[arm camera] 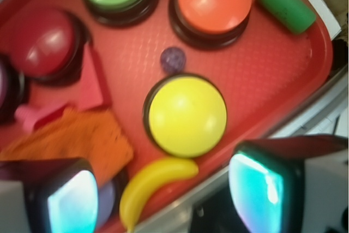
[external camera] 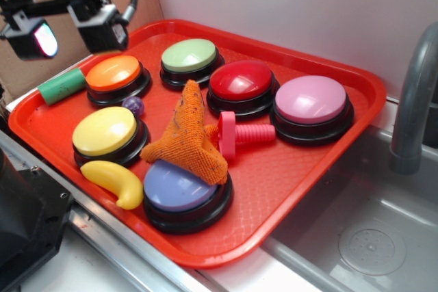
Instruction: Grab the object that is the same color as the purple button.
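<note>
A small purple ball [external camera: 133, 106] lies on a red tray [external camera: 287, 162], between the orange button [external camera: 113, 73] and the yellow button [external camera: 104, 131]. The claw [external camera: 74, 31] hangs wide open and empty above the tray's far left corner, well apart from the ball. An orange cloth [external camera: 188, 135] partly covers the purple button [external camera: 179, 188].
</note>
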Available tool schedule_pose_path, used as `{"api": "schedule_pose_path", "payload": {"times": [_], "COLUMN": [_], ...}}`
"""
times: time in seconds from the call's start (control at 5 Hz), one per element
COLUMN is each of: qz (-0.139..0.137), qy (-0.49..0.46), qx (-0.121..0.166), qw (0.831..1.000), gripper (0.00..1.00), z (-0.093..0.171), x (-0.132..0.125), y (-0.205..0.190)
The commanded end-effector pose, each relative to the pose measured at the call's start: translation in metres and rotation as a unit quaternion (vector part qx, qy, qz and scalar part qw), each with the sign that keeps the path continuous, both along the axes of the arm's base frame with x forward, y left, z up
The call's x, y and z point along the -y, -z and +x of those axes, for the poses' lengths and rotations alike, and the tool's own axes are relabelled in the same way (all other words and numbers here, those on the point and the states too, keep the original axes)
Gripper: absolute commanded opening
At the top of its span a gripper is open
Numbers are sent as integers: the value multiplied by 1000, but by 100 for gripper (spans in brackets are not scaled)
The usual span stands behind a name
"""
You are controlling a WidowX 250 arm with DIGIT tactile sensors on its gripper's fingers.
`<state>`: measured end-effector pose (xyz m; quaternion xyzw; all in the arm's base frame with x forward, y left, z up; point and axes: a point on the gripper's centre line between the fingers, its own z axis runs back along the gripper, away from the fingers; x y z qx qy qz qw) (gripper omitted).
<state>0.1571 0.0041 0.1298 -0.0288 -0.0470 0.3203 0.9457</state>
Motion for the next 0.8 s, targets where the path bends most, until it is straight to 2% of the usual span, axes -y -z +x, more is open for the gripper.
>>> {"api": "schedule_pose_path", "payload": {"times": [0.0, 0.4, 0.6], "qz": [22, 36, 41], "qy": [-56, -64, -45], "qx": [7, 25, 16], "qw": [998, 997, 998], "gripper": [100, 100, 100], "z": [22, 36, 44], "x": [-34, -44, -51], "y": [33, 60, 73]}}
